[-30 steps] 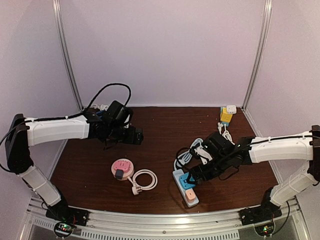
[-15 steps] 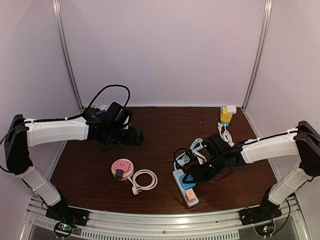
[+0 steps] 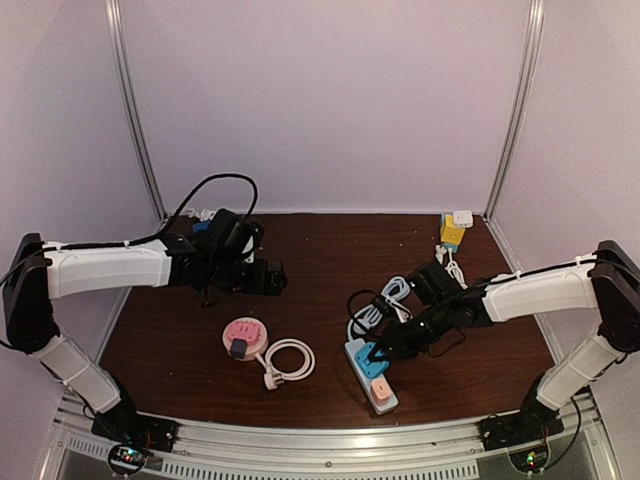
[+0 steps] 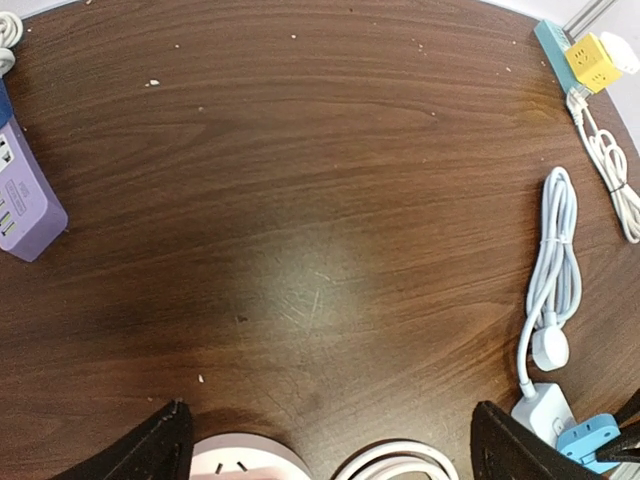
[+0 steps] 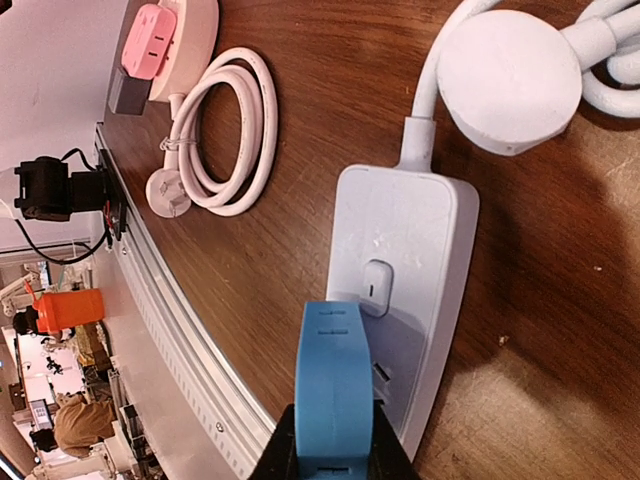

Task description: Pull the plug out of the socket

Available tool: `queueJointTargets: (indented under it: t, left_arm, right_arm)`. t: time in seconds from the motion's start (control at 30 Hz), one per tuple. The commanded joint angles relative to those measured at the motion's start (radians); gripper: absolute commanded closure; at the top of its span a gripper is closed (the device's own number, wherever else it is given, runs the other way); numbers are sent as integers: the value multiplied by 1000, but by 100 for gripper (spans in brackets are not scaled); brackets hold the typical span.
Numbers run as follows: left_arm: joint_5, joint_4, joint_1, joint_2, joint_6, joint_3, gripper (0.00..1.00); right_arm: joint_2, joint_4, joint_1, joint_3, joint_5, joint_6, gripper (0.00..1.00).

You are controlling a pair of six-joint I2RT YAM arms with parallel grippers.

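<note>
A blue plug (image 5: pixel 333 385) stands on the white power strip (image 5: pixel 420 260) near the table's front edge. My right gripper (image 5: pixel 333 452) is shut on it, one black finger on each side of the plug. From above, the right gripper (image 3: pixel 378 354) reaches down onto the blue plug (image 3: pixel 373 362) at the middle of the strip (image 3: pixel 357 350), and an orange plug (image 3: pixel 381 388) sits at the strip's near end. My left gripper (image 4: pixel 335 455) hangs open above bare wood, left of centre, holding nothing.
A round pink socket (image 3: pixel 244 335) with a black plug in it lies front left, beside its coiled white cord (image 3: pixel 287 358). The strip's pale blue cord (image 3: pixel 385 298) lies bundled behind it. A yellow cube socket (image 3: pixel 452 233) sits back right and a purple strip (image 4: pixel 25 200) back left.
My right gripper has shifted only slightly at the blue plug, and its jaws have closed on it. The left arm has hardly moved and stays open.
</note>
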Motion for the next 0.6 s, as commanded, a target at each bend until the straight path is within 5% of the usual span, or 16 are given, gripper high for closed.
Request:
queueJointTargets:
  t: [0.0, 0.4, 0.57]
  left_arm:
    - [74, 76, 5, -26, 1, -20, 2]
    - [245, 178, 5, 59, -4, 28, 6]
    - [352, 235, 8, 159, -59, 81, 26]
  right_arm:
    - [10, 36, -19, 36, -34, 38, 96]
    - [171, 261, -90, 185, -59, 147, 100]
    - [258, 353, -97, 225, -37, 197, 100]
